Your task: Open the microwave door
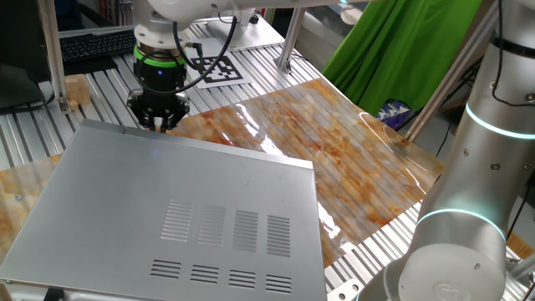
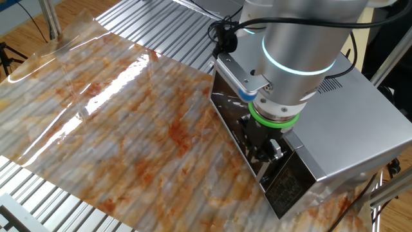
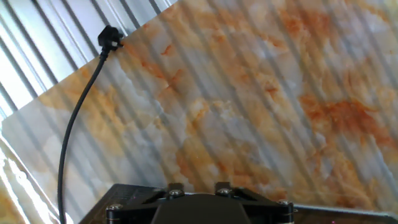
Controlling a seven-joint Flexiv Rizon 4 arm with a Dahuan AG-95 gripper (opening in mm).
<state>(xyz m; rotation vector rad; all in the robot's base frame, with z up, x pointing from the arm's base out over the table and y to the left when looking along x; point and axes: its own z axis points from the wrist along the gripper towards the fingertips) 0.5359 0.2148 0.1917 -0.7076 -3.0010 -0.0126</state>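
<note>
Silver microwave w/ vent slits; end effector at dark door.

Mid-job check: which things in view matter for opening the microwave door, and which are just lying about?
Job:
microwave
door
gripper, at the door's front edge

Lying about:
marbled sheet covering the table
green cloth
black cable with plug
printed marker tag

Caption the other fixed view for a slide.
Arm's gripper poised at the dark door of the silver microwave on a marbled mat.
</note>
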